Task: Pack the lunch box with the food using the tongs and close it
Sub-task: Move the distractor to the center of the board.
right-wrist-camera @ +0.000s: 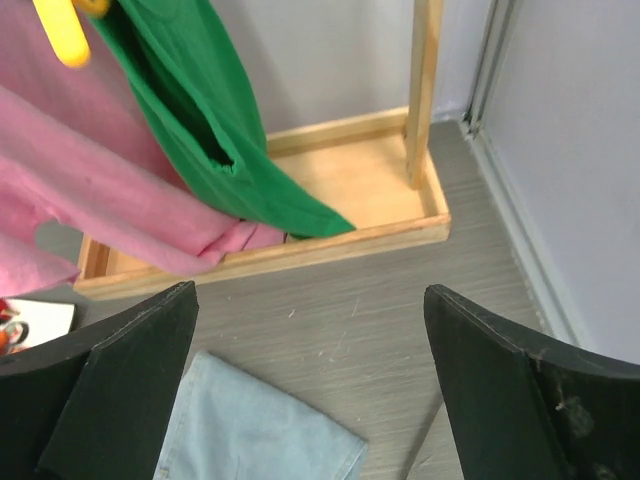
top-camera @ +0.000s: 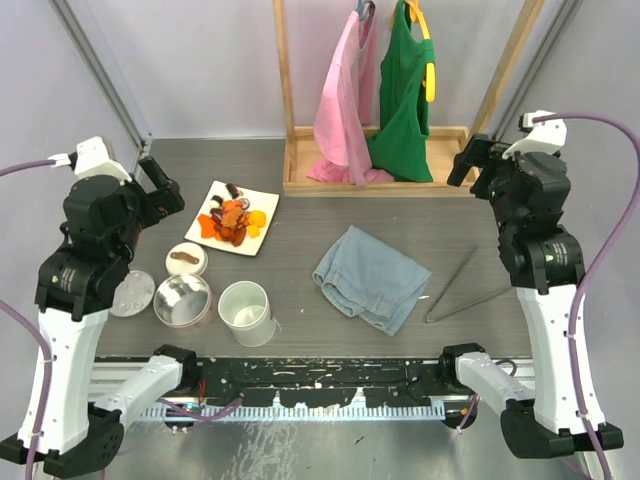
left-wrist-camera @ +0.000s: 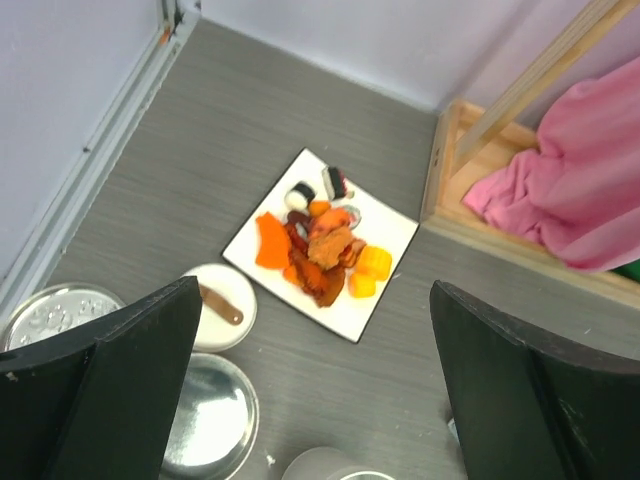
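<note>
both claws wide open, nothing held. left gripper [left-wrist-camera: 315,290] hovers nr the plate [left-wrist-camera: 395,228], w/ food [left-wrist-camera: 325,255] piled on it: orange, red, dk brown bits. brown stick [top-camera: 185,258] sits apart in a small white bowl [top-camera: 186,246]. tongs [top-camera: 436,312] flat on table, rt of denim cloth [top-camera: 372,277]. right gripper [right-wrist-camera: 310,291] up nr wooden rack [right-wrist-camera: 360,195], well apart from tongs.

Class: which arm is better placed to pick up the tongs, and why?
Right. The tongs lie on its side of the table, the right claw open; the left claw is far off by the plate.
</note>
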`<state>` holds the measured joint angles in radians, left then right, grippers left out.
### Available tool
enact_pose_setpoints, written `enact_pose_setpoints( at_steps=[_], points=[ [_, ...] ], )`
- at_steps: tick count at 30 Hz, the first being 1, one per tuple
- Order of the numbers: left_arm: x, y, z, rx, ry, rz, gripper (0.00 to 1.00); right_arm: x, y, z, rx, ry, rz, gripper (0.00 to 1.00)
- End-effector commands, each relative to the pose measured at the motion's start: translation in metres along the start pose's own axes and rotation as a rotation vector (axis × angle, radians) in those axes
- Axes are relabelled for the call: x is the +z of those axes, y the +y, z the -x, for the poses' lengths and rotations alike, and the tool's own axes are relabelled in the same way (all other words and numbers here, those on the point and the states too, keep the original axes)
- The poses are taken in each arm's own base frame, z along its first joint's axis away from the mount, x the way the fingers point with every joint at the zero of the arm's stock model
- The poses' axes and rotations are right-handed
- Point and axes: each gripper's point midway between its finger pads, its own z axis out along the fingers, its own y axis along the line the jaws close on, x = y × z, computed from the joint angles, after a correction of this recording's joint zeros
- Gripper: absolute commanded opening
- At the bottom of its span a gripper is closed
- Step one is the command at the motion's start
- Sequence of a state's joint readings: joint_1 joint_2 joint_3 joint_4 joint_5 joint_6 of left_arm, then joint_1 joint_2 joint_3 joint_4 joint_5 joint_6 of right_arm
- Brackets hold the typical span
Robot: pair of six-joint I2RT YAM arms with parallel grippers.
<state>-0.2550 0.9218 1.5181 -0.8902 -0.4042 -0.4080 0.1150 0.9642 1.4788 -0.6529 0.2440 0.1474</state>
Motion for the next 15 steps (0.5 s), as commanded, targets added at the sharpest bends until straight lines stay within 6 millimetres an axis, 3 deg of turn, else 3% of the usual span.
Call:
enact_pose_setpoints(
  at_steps=[1,6,10,15],
  points=[
    [0.009,0.002,-0.013,-0.008,0.013,-0.003,0.98,0.005,0.016,-0.012,0.109,-0.009,0.075,1.00],
    [0.013,0.007,-0.052,0.005,0.122,-0.028,0.98,0.007,0.050,-0.059,0.258,0.061,0.263,1.00],
    [0.009,0.004,-0.087,-0.010,0.227,-0.090,0.98,-0.001,0.082,-0.113,0.352,0.208,0.441,1.00],
    [-0.004,0.000,-0.119,-0.071,0.297,-0.171,0.98,-0.017,0.109,-0.189,0.302,0.472,0.544,1.00]
  ],
)
